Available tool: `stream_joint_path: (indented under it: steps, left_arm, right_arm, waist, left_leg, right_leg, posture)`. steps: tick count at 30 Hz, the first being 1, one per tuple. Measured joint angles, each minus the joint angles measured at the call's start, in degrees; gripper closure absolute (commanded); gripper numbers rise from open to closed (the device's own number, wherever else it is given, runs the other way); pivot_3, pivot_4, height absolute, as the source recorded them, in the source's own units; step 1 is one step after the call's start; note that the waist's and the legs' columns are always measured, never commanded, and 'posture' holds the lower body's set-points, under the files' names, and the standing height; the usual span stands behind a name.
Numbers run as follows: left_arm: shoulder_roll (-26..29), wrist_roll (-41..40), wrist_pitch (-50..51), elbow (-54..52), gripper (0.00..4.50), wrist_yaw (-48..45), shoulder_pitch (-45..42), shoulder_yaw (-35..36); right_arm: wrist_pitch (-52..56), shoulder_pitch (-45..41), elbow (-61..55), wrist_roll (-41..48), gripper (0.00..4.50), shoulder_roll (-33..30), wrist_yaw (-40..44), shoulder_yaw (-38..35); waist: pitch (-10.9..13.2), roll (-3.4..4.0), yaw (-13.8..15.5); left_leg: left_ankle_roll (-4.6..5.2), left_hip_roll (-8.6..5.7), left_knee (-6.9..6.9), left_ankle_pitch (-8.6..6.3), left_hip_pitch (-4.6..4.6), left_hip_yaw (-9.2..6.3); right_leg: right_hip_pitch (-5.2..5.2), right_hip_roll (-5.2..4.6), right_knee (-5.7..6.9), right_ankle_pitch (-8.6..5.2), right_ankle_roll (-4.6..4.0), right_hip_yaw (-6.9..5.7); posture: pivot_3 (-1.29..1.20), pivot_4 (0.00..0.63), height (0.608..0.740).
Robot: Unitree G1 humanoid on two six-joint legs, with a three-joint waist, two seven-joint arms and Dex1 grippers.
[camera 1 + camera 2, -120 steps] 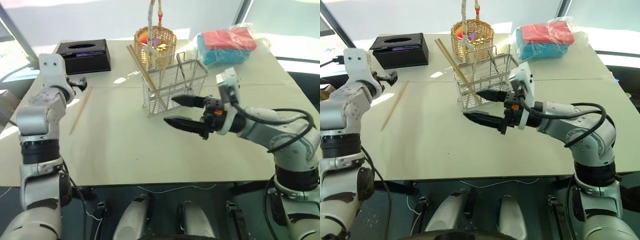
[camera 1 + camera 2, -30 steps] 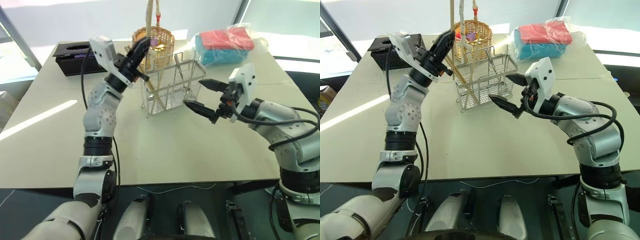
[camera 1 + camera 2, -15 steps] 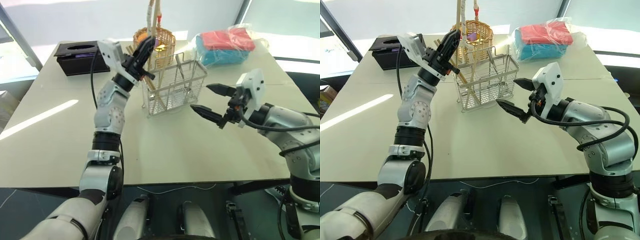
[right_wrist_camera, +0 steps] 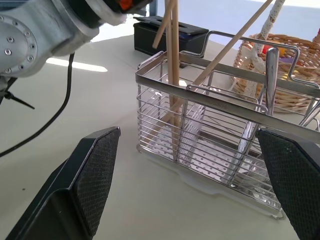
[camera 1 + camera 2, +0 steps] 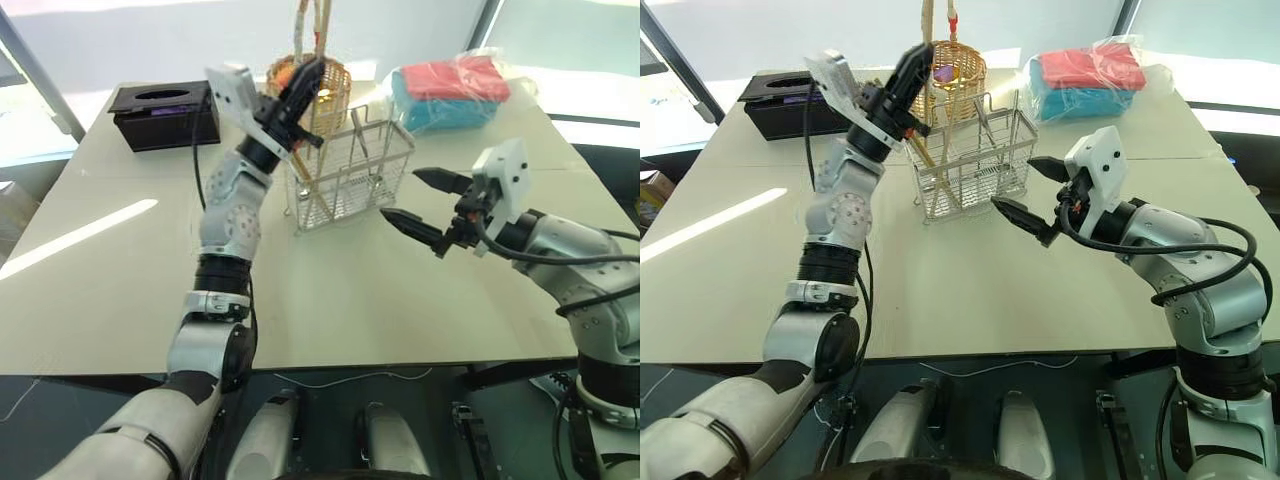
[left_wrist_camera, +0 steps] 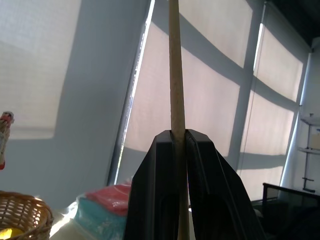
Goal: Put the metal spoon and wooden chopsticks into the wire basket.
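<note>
Wooden chopsticks (image 4: pixel 170 60) inside wire basket (image 4: pixel 215 145) visible from right wrist.

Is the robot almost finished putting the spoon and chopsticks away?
Nearly. The metal spoon and three chopsticks already stand in the wire basket. The left hand is shut on the last chopstick, lowering it in. Only getting it in and letting go remain. The right hand waits open.
</note>
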Motion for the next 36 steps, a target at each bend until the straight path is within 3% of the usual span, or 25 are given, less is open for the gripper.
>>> stream_joint_path:
  steps: [10,11,13,18,19,24,30,33,36]
  left_arm:
    - [0.0,7.2,-8.6,13.0,4.48,2.2,-2.2,-0.6]
    - [0.0,7.4,-9.1,13.6,3.67,2.2,-2.2,-0.5]
    - [0.0,7.4,-9.1,13.6,2.97,2.1,-2.2,-0.5]
    - [-0.1,7.3,-9.1,13.5,0.36,1.3,-2.2,-0.5]
    - [-0.1,7.3,-9.0,13.1,0.07,1.1,-2.0,-0.5]
    - [-0.3,6.4,-7.9,9.6,0.07,1.3,-1.7,-0.4]
    - [2.3,4.4,-0.1,2.7,0.07,9.1,-4.4,2.0]
    - [6.5,2.6,4.7,-2.8,0.87,12.9,-5.6,4.3]
    - [12.2,1.6,10.2,-8.8,0.87,15.8,-3.8,6.0]
  right_arm:
    - [0.0,1.3,-1.7,1.1,0.0,0.5,-1.8,-0.8]
    - [0.0,1.3,-1.8,1.1,0.0,0.5,-2.0,-0.8]
    - [0.0,1.3,-1.8,1.2,0.0,0.5,-2.2,-0.8]
    - [0.0,1.3,-1.8,1.3,0.0,0.5,-2.5,-0.9]
    - [0.0,1.3,-1.8,1.3,0.0,0.5,-2.5,-0.9]
    - [0.0,1.3,-1.8,1.3,0.0,0.5,-2.3,-0.9]
    - [-0.4,1.3,-1.5,1.0,0.0,0.7,-2.1,-0.9]
    - [-2.6,1.5,0.4,-0.9,0.0,2.3,-3.6,-1.1]
    - [-4.7,1.6,3.2,-3.1,0.0,3.8,-5.2,-1.3]
  waist:
    - [0.0,0.0,0.0]
    - [0.0,0.0,0.0]
    - [0.0,0.0,0.1]
    - [0.0,0.0,0.0]
    - [0.0,0.0,0.0]
    - [0.0,0.0,0.0]
    - [0.0,0.0,-0.1]
    - [0.0,0.0,-0.2]
    - [0.0,0.02,-0.3]
  left_leg:
    - [0.01,0.0,0.0,0.0,-0.02,0.0]
    - [0.01,0.0,0.0,0.0,-0.03,0.0]
    - [0.01,0.0,0.01,-0.01,-0.03,0.0]
    - [0.01,0.0,0.0,-0.01,-0.03,0.0]
    - [0.01,0.0,0.0,-0.01,-0.03,0.0]
    - [0.01,0.0,0.01,-0.01,-0.04,0.0]
    - [0.01,0.01,0.0,-0.01,-0.04,0.0]
    - [0.01,0.01,-0.02,-0.01,-0.01,0.0]
    - [0.0,0.01,-0.05,0.0,0.03,0.01]
  right_leg:
    - [-0.03,0.0,0.0,0.0,0.01,0.0]
    - [-0.03,0.0,0.0,0.0,0.01,0.0]
    - [-0.04,0.0,0.0,0.0,0.01,0.0]
    - [-0.04,0.0,0.0,0.01,0.01,0.0]
    - [-0.04,0.0,0.0,0.01,0.01,0.0]
    - [-0.04,0.0,0.0,0.01,0.01,0.0]
    - [-0.06,0.02,0.01,0.01,0.02,0.0]
    - [-0.06,0.04,0.03,0.01,0.02,0.01]
    - [-0.07,0.05,0.07,0.01,0.02,0.02]
  posture:
    - [0.0,0.15,0.74]
    - [0.0,0.15,0.74]
    - [0.0,0.15,0.74]
    - [0.0,0.15,0.74]
    - [0.0,0.15,0.74]
    - [0.0,0.15,0.74]
    - [0.0,0.15,0.74]
    - [0.0,0.15,0.74]
    - [0.0,0.15,0.74]
